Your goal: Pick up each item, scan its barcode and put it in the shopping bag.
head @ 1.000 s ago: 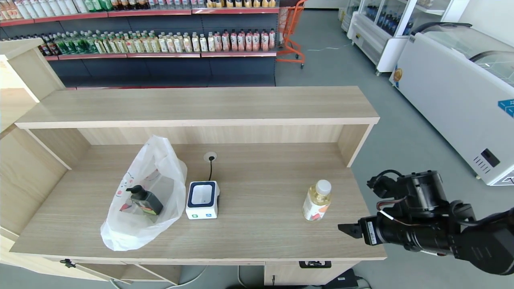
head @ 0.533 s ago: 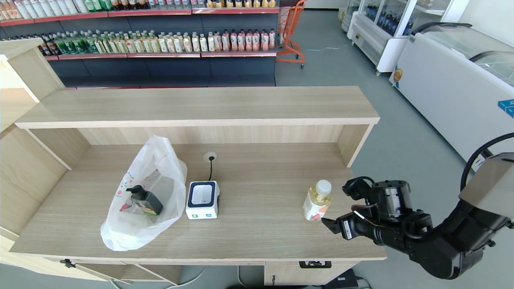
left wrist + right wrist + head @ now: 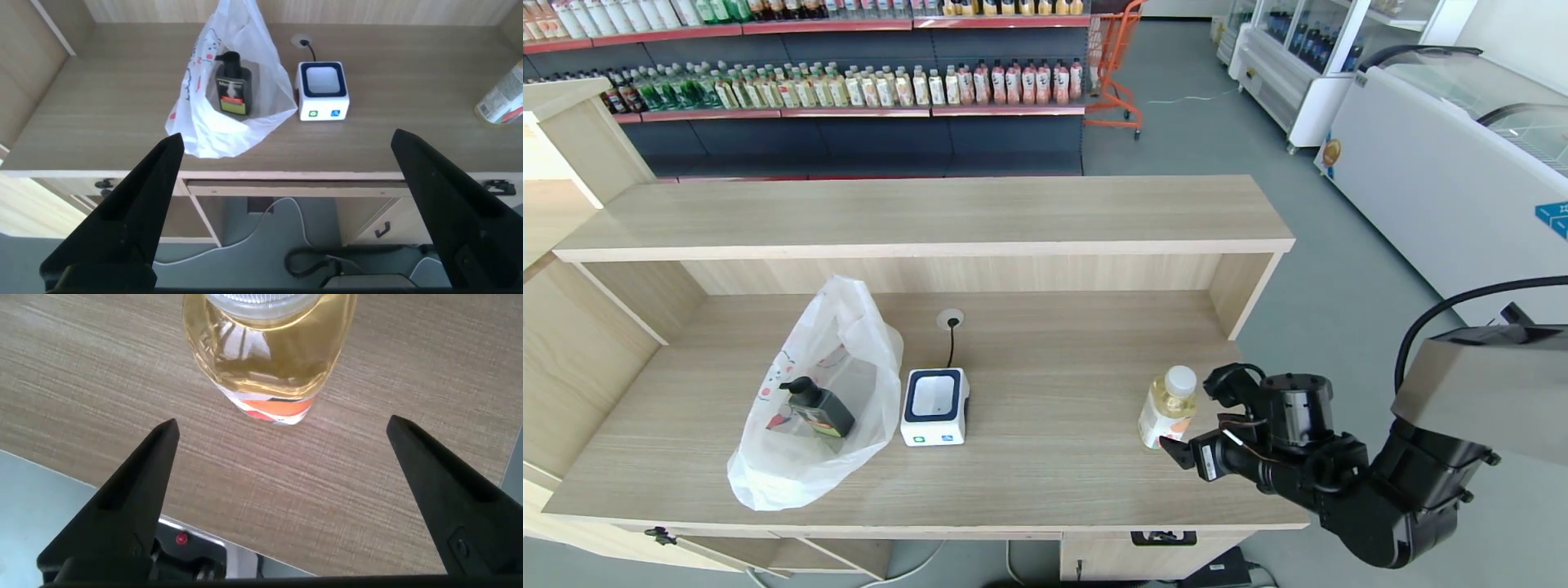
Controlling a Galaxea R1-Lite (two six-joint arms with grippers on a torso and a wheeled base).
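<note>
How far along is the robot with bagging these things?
Done: the pump bottle lies in the bag. In hand: the right gripper, open, sits beside the drink bottle, not gripping it. Left: grasp that bottle, pass it over the scanner, bag it.

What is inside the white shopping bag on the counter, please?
A dark pump bottle with a red label sits inside the shopping bag. The bag's crumpled plastic covers the space around and under it, so anything else there cannot be seen.
</note>
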